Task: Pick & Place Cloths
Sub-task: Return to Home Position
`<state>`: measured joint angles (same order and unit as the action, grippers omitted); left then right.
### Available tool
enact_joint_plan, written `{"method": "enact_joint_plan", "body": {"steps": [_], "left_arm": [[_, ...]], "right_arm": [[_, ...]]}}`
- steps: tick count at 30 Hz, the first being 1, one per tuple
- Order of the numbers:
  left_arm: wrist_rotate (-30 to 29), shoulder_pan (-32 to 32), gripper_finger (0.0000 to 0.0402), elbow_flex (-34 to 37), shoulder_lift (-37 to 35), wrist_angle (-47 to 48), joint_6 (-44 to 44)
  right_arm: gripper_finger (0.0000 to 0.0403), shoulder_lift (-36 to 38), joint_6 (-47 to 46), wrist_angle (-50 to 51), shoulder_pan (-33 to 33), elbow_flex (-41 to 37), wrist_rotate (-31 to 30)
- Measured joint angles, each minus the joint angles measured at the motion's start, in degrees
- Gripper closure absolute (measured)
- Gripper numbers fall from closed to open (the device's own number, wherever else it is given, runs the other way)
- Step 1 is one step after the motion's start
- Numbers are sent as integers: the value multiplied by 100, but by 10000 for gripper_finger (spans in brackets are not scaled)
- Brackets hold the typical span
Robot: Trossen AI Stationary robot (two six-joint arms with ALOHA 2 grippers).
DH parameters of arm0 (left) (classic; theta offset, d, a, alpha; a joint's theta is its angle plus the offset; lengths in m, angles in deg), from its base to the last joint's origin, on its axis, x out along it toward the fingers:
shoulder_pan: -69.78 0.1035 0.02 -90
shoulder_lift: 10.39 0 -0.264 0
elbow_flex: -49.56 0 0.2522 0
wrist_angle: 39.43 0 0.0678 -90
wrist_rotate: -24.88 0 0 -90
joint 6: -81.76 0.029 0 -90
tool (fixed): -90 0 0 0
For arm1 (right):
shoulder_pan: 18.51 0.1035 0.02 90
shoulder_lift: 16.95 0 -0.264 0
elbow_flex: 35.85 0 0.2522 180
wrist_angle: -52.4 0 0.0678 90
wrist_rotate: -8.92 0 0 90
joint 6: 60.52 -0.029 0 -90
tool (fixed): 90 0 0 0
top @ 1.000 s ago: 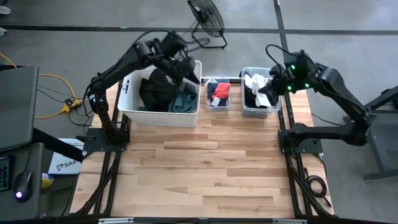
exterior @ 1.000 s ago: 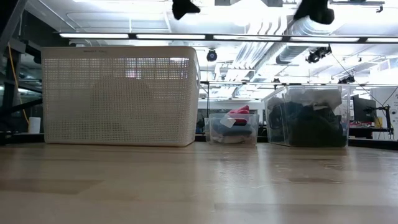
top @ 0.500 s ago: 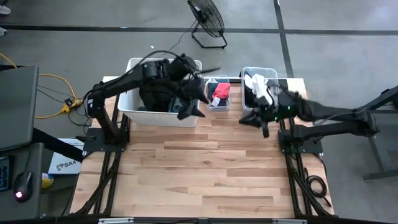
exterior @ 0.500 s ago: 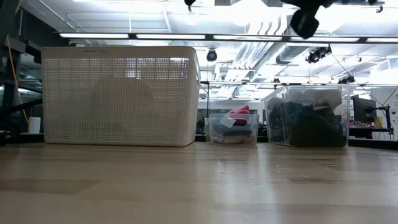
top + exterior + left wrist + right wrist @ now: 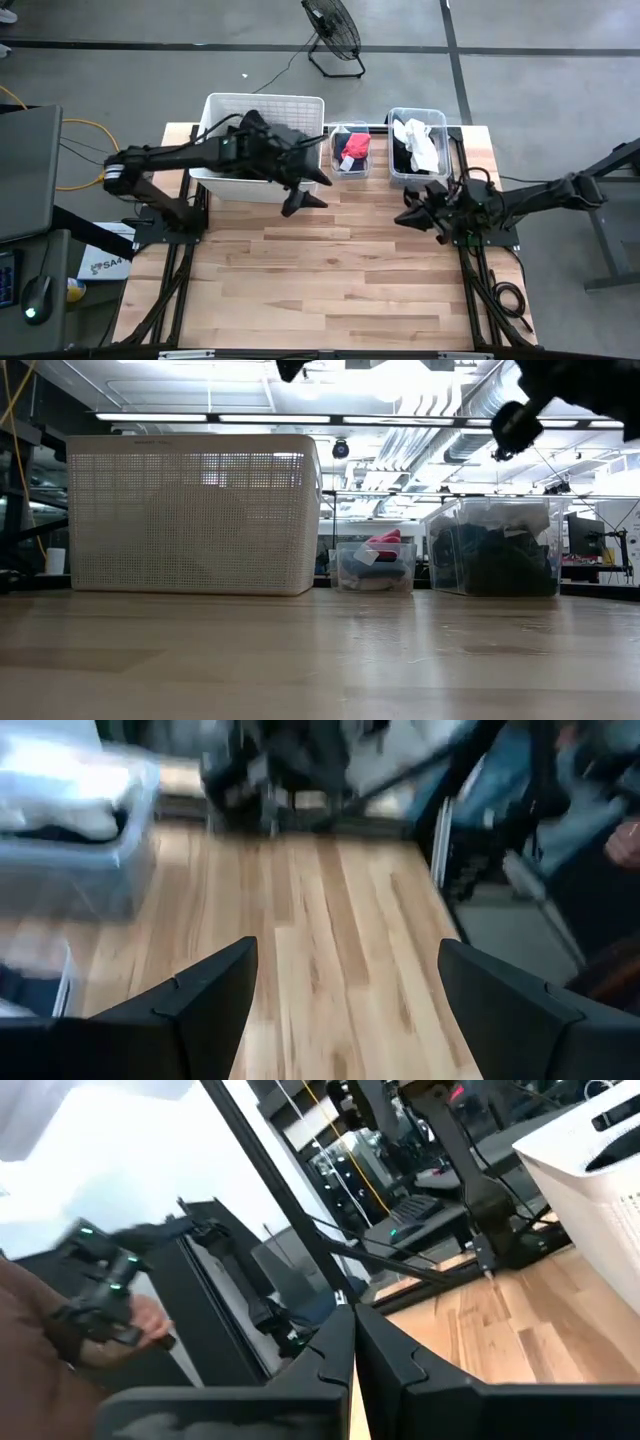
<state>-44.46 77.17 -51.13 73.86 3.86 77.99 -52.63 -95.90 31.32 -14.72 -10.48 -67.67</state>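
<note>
Hanging just in front of the basket (image 5: 265,105), the left gripper (image 5: 308,192) is hovering above the table (image 5: 330,270) in the high view; the right gripper (image 5: 408,214) is hovering near the table's right edge, in front of the large tub (image 5: 417,110). A white cloth (image 5: 420,140) is lying on a black cloth (image 5: 403,158) in that tub, and a red-pink piece (image 5: 357,147) is sitting in the small tub (image 5: 350,127) between basket and large tub. Low view: both grippers are hanging well above the tabletop, with dark fabric filling the large tub. Left wrist view: fingers (image 5: 190,1010) are standing wide apart, holding nothing. Right wrist view: fingers (image 5: 330,1345) are pressing together, empty.
</note>
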Motion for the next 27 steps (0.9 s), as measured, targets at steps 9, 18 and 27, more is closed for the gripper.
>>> {"method": "enact_joint_plan", "body": {"steps": [9, 18, 27], "left_arm": [[-406, -38, 97, 2294, -1428, -1945, -528], [-1045, -367, 97, 3847, -2123, -3660, -954], [-1590, -946, 97, 4220, -2279, -4233, -869]], "right_arm": [[398, 1681, -151, 880, -17, -509, 71], [398, 2855, 83, 2047, -17, -502, -501], [398, 2774, 379, 1807, 47, -513, -555]]}}
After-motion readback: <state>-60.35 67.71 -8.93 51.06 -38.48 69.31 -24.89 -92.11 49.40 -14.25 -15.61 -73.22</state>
